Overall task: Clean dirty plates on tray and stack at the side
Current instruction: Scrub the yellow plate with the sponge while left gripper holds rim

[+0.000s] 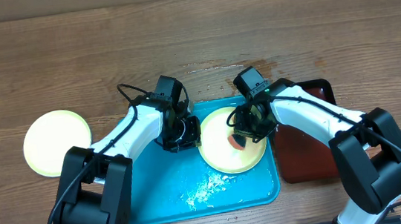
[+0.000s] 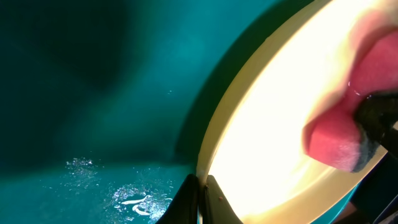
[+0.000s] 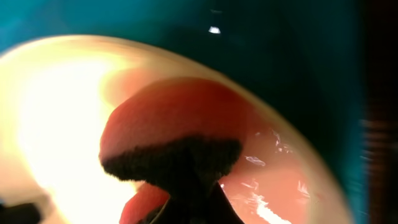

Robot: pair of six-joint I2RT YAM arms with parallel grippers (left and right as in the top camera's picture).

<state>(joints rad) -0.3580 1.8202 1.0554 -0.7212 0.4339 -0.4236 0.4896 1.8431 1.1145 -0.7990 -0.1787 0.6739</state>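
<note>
**Pinching the rim, sponge on the plate**

Pinching shut, the left claw [image 2: 200, 198] has the thin rim of a pale yellow plate [image 1: 220, 153] caught between its fingertips. The right claw [image 3: 183, 186] is closed on a red sponge [image 3: 174, 118], gripping it by its dark scrub layer, with the red face against the plate's inner surface. Around the sponge the plate shows a wet, reddish film. The right wrist view is blurred, so the extent of that film is hard to judge.

From overhead, both wrist housings cover the fingertips, and the sponge shows only as a small red patch. Whether the plate lies flat or is tipped up at the pinched edge cannot be told.

The plate sits in the right half of the turquoise tray [image 1: 157, 198], which also holds white wet flecks [image 1: 205, 190] near its front. A second plate [image 1: 58, 142], also pale yellow, lies on the wooden counter [image 1: 67, 51] left of the tray. A red-brown tray [image 1: 306, 157] is just beside the turquoise one, partly hidden under the right arm.
</note>
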